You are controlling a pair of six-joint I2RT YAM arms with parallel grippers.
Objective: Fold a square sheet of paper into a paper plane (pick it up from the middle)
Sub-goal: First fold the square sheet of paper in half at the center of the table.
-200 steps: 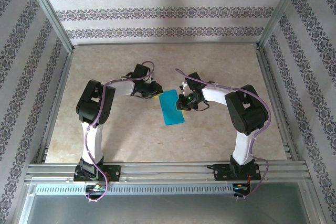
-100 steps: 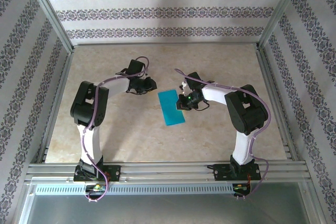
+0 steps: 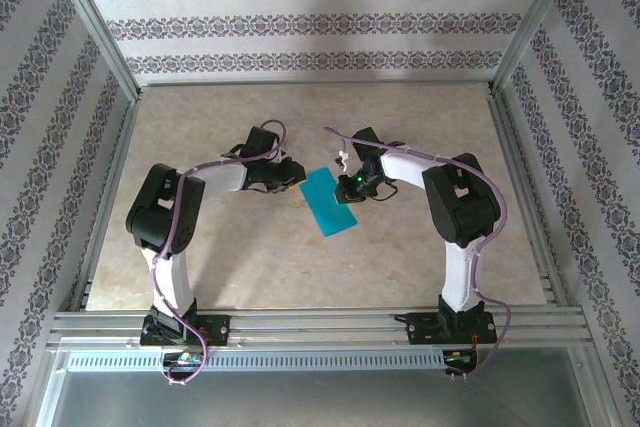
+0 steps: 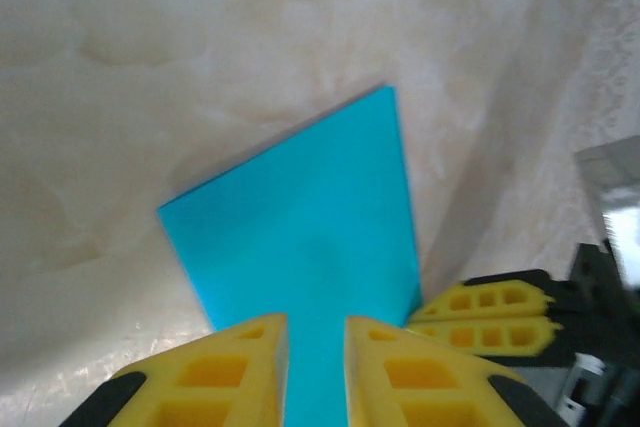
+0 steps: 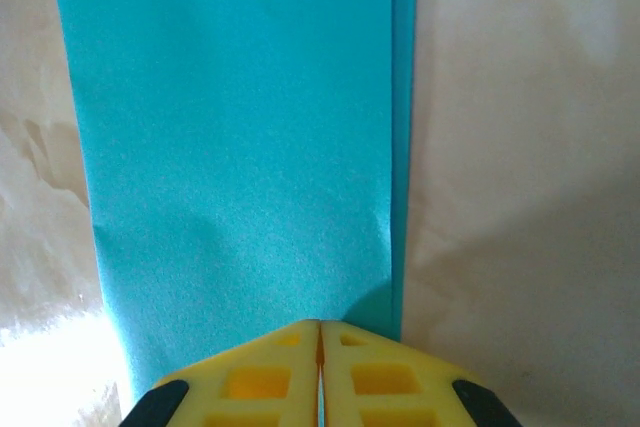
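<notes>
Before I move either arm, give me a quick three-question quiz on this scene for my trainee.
1. True or false: the right fingers are spread wide apart.
2. Where does the blue paper lie? A) flat on the table, between the left fingers and the right fingers; B) crumpled against the far wall; C) hanging over the near rail.
3. In the left wrist view, what shows through the gap between the left fingers?

Key: 1 false, they meet tip to tip; 2 A; 3 the blue paper.
</notes>
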